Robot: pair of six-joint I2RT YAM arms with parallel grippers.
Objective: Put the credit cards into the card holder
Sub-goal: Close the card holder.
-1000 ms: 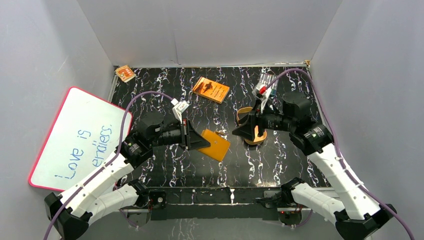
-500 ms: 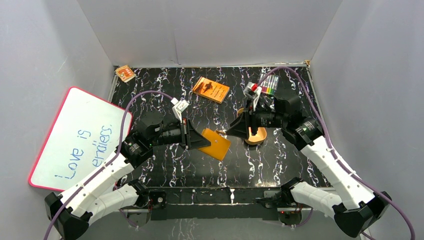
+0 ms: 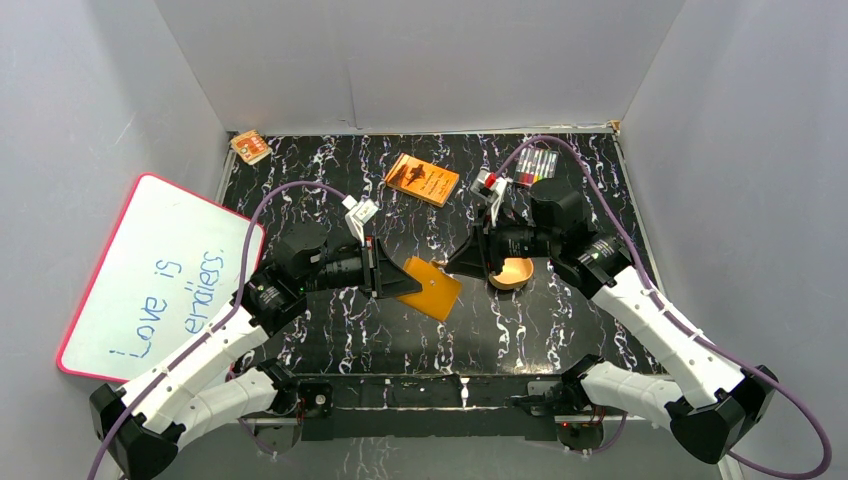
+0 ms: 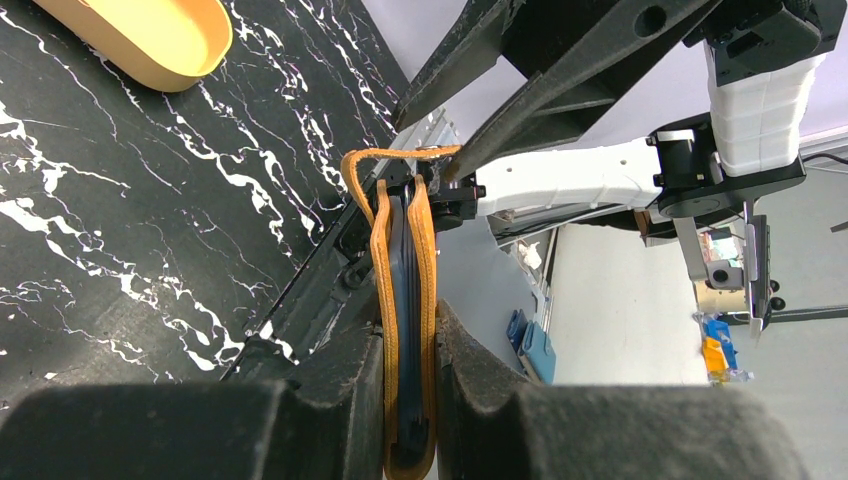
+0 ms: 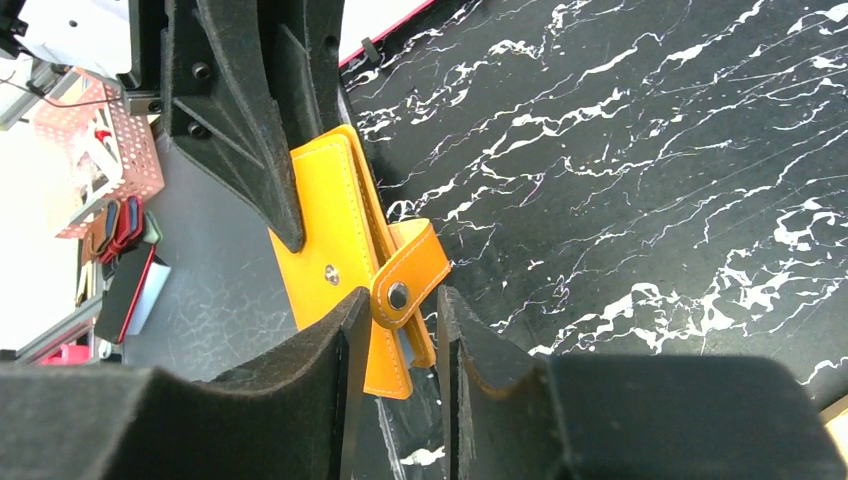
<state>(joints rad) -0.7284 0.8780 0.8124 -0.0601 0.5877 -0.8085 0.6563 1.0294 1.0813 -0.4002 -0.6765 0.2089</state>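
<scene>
Jaws of the left gripper [image 4: 407,325] are closed on the small orange-tan leather card holder [image 4: 404,240]. They pinch one end, so that in the left wrist view it stands edge-on between the fingers, its two leaves pressed together with a dark blue-grey lining between them. Those of the right gripper [image 5: 398,312] stand a narrow gap apart and grip nothing. The holder's snap-button tab [image 5: 412,272] lies right at their mouth, but I cannot tell whether a pad touches it. The tab's button sits off the stud on the orange face, so the tab looks unfastened.

In the overhead view the card holder [image 3: 437,290] is held just left of centre over the black marble-patterned table [image 3: 330,180]. The left gripper [image 3: 408,283] is on its left, and the right gripper [image 3: 450,268] points at its upper right corner. The holder's long axis runs from the left fingers toward the lower right. Its tab side faces the right arm, the only free one. A tan oval tray [image 3: 515,275] lies just right of that gripper. No thin black credit cards can be made out in any view.

I judge the step in hand to be opening the holder. The right jaws would need to close on the tab or the near leaf and draw it away from the left fingers, which anchor the other end.
</scene>
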